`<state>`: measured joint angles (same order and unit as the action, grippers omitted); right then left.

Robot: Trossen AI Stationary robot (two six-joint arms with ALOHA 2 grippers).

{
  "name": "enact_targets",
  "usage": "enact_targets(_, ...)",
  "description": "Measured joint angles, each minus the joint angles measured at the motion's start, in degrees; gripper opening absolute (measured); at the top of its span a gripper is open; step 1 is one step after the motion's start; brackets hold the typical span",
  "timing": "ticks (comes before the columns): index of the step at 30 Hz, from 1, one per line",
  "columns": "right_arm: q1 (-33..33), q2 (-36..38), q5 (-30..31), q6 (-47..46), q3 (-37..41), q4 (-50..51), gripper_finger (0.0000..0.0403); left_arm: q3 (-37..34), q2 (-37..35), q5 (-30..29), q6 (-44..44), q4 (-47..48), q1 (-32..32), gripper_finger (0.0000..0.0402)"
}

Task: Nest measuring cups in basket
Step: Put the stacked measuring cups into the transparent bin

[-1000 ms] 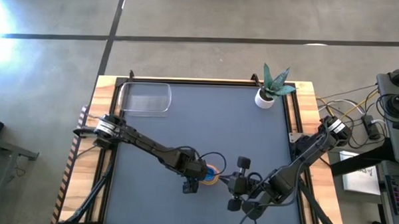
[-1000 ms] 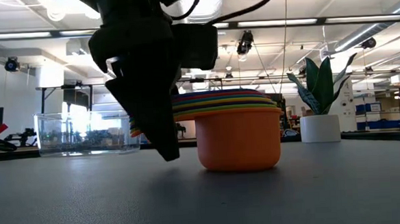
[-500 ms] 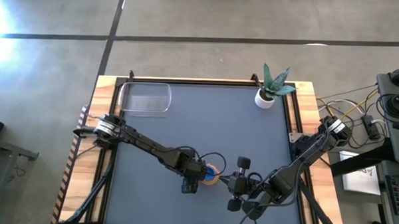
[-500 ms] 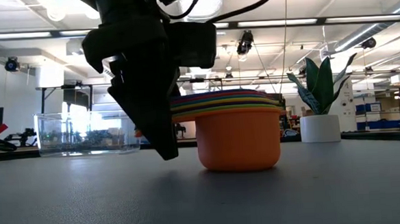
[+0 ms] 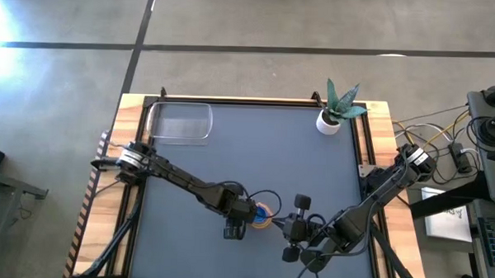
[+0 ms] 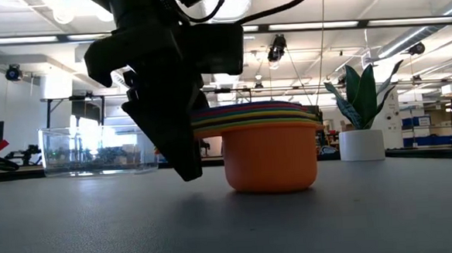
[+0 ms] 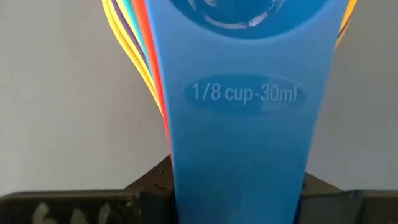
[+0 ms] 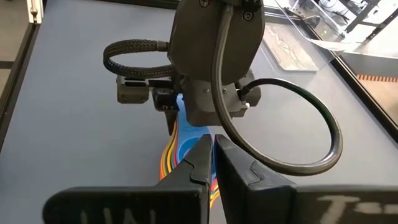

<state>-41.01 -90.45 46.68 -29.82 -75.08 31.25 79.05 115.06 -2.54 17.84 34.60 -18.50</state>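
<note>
The measuring cups stand nested on the table near its front, the orange one outermost and the blue one innermost. Their flat handles fan out toward the table's left. My left gripper comes down on those handles and is shut on them. Just to the right of the stack, my right gripper is shut with nothing between its fingers. The clear basket sits at the far left corner. My left gripper has the stacked handles between its two fingers, one on each long edge of the blue top handle, near its free end. The fingers come from above, pointing down, across the handles. The stack rests upright on the table on the orange cup's base.
A white pot with a green plant stands at the far right corner. The dark table top between basket, plant and cups is bare. Cables and equipment lie beyond the right edge.
My left gripper has tipped a little over the handles: in the low view its upper body has swung left while its lower fingertip has stayed by the table. The stack of cups stays on the table.
</note>
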Motion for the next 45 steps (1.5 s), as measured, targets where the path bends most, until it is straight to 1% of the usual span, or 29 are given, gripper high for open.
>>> enact_targets(3,0.0,0.0,0.0,0.0,0.02,0.03,0.0009,0.0,-0.63,-0.2,-1.4,0.34,0.26,0.011)
enact_targets(6,0.0,0.0,-0.02,-0.01,0.06,0.14,0.0009,0.0,-2.18,-1.68,-2.92,0.94,0.6,0.011)
enact_targets(11,0.0,0.0,-0.04,-0.02,0.08,0.21,0.0009,-0.16,-5.37,-4.06,-5.24,3.39,1.62,0.011)
enact_targets(15,0.0,0.0,-0.06,-0.02,0.08,0.2,0.0009,-1.95,-9.17,-4.53,-7.24,5.12,3.29,0.011)
enact_targets(18,-0.01,0.0,-0.05,-0.04,0.1,0.23,0.0009,-5.76,-13.88,-4.53,-8.92,5.52,5.66,0.011)
enact_targets(22,-0.13,0.01,-0.04,-0.07,0.1,0.24,0.0009,-12.38,-23.96,-4.51,-11.24,6.11,10.49,0.011)
enact_targets(24,-0.11,0.0,-0.04,-0.07,0.1,0.24,0.0009,-15.3,-29.88,-4.5,-13.36,7.15,13.98,0.011)
enact_targets(28,-0.11,0.0,-0.04,-0.02,0.1,0.23,0.0009,-19.19,-40.63,-6.01,-21.17,12.1,22.55,0.011)
enact_targets(31,-0.11,0.02,-0.02,-0.02,0.1,0.22,0.0009,-20.12,-46.35,-6.53,-26.96,17.51,30.79,0.011)
enact_targets(34,-0.11,0.02,-0.01,-0.02,0.1,0.25,0.0009,-20.38,-50.52,-6.54,-33.34,20.29,39.93,0.011)
enact_targets(37,-0.11,0.02,0.03,0.25,0.1,0.23,0.0009,-20.61,-52.79,-5.34,-39.81,20.82,48.56,0.011)
enact_targets(40,-0.11,0.0,0.04,0.46,0.1,0.23,0.0009,-20.61,-53.02,-3.93,-44.69,20.55,55.62,0.011)
enact_targets(45,-0.11,0.01,0.04,0.44,0.1,0.23,0.0009,-20.7,-50.37,-3.12,-51.18,20.5,63.87,0.011)
